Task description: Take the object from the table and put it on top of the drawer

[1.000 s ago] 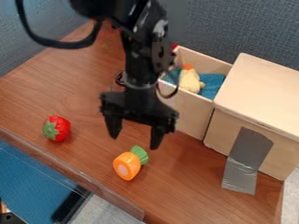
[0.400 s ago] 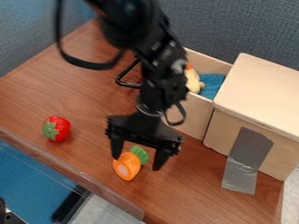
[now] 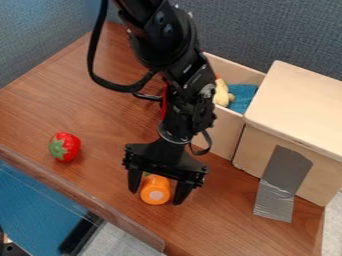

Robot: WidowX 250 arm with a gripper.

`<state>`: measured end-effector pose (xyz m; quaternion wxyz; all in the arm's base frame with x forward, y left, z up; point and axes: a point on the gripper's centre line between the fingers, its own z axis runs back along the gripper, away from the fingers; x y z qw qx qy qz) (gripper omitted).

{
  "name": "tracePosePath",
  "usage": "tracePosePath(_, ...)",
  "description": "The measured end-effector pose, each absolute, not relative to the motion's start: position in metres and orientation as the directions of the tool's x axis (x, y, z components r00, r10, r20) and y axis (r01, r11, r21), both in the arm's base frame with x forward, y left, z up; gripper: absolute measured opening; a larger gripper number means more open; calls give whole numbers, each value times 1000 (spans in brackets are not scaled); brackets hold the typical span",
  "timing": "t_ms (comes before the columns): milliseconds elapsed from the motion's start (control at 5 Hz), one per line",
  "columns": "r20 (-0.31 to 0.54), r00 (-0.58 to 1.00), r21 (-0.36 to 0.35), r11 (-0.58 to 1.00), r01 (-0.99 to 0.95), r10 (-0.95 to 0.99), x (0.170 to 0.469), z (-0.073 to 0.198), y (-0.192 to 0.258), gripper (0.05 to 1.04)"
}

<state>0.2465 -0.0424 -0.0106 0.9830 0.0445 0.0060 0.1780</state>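
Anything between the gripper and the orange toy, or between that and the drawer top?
Nothing visible separates the gripper and orange toy. Toward the drawer top, the unit's side wall, with grey tape, rises; lifting should clear it.

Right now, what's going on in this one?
A robot's end effector is low over the table, its open fingers on either side of the carrot. The carrot isn't on top of the box yet. The strawberry sits off to one side, and the drawer is open with a yellow toy inside.
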Motion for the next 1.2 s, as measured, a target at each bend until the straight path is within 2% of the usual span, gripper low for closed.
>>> tracePosePath(200,5,942,78,939,-336,336,252,-12,-44,944)
tracePosePath(400,-3,931,38,930,-365,366,255,-12,-42,740)
tracePosePath(800,97,912,-29,917,-398,399,270,50,-54,737)
tracePosePath(1000,171,903,-114,918,-379,394,306,92,-88,737)
tracePosePath(1200,175,922,-141,935,-324,346,336,102,-118,737)
